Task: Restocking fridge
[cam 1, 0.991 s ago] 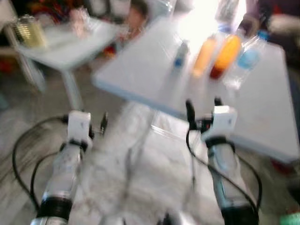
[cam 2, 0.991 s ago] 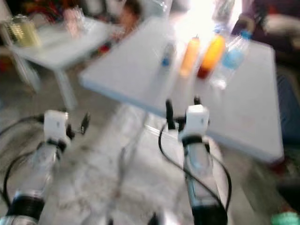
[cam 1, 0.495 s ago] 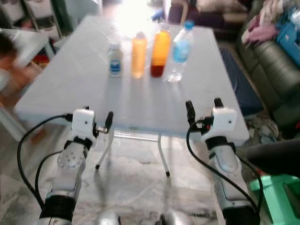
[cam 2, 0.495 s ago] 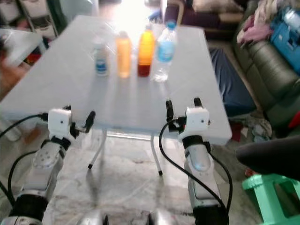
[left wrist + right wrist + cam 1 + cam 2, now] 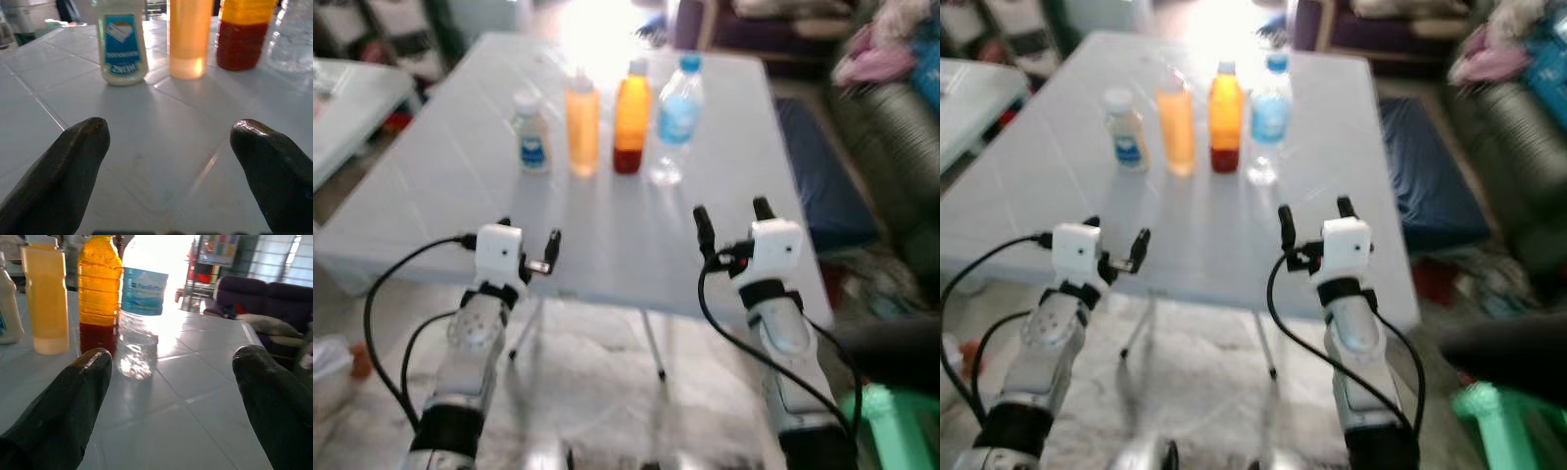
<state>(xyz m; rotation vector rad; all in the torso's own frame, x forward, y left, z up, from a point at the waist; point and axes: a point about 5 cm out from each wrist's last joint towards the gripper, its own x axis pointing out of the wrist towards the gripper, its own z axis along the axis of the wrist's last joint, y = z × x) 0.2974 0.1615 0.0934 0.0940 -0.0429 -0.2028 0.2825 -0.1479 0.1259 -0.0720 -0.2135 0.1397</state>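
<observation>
A pale tiled desk stands before the robot, four containers in a row across its far half; from the left, a small white bottle with a blue label, a cloudy orange bottle, an amber bottle with dark red at its base, then a clear water bottle with a blue cap; all upright, near one another; the amber bottle and the water bottle stand just beside each other. The left gripper hovers over the desk's near edge, jaws apart and holding nothing; the right gripper hovers over the near right part, jaws likewise apart and bare; both well short of the bottles. A dark sofa sits at the right, a green stool below it.
</observation>
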